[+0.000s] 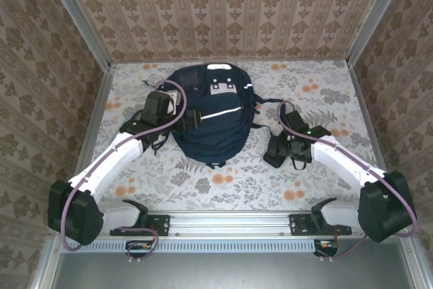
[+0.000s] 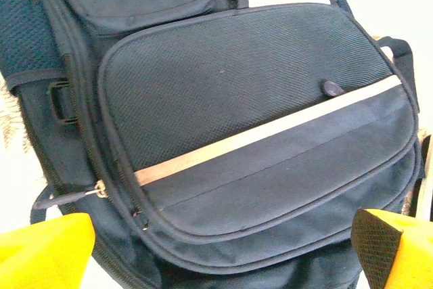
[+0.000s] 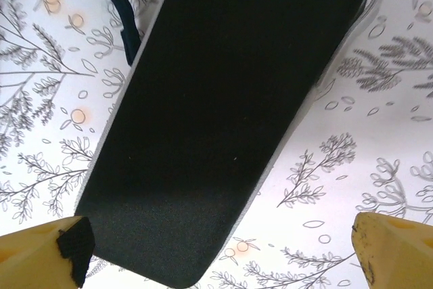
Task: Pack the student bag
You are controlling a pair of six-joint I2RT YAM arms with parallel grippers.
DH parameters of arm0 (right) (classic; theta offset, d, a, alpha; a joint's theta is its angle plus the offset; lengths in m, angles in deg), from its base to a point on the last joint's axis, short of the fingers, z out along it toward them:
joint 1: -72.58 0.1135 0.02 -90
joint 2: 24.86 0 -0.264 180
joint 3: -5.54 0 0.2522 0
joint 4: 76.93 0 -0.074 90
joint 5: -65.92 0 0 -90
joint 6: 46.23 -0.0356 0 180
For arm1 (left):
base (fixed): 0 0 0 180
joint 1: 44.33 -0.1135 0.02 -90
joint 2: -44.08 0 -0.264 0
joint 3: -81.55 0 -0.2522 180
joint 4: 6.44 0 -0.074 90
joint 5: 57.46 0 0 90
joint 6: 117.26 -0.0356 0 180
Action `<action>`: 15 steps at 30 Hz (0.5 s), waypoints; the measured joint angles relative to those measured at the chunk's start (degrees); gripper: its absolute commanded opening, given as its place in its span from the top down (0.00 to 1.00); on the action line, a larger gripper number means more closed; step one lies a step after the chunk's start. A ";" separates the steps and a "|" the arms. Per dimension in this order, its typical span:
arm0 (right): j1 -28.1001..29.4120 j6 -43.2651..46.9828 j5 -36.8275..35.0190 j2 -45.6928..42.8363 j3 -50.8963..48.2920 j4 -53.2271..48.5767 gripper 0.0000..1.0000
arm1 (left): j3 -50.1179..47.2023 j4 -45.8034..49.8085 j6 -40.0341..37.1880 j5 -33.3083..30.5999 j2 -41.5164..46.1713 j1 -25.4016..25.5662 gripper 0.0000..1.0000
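Observation:
The student bag (image 1: pixel 210 109) is a large navy backpack with a white stripe, lying flat in the middle of the table, its grey-white patches at the far end. My left gripper (image 1: pixel 195 121) hovers over the bag's left side. In the left wrist view its yellow fingers (image 2: pixel 47 252) stand wide apart over the front pocket (image 2: pixel 257 113), so the left gripper (image 2: pixel 223 255) is open and holds nothing. My right gripper (image 1: pixel 276 155) is to the right of the bag. It stands open (image 3: pixel 220 255) above a black rectangular object (image 3: pixel 223 120) that lies flat on the cloth.
A floral tablecloth (image 1: pixel 325 93) covers the table, with free room at the right and the front. Wallpapered walls close in the back and both sides. A metal rail (image 1: pixel 230 225) runs along the near edge. A zipper pull (image 2: pixel 100 189) sits at the front pocket's left corner.

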 measured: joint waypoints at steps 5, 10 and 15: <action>2.93 -6.75 -0.94 3.50 0.00 2.32 0.00 | 1.64 0.37 -0.83 -0.72 -1.84 2.03 0.00; 4.48 -13.57 -2.49 6.16 0.00 4.70 0.00 | 1.73 0.57 -1.16 -1.46 -2.36 2.40 0.00; 5.11 -17.86 -3.30 9.60 -0.11 6.64 0.05 | 1.77 0.70 -1.75 -1.77 -2.60 2.75 0.00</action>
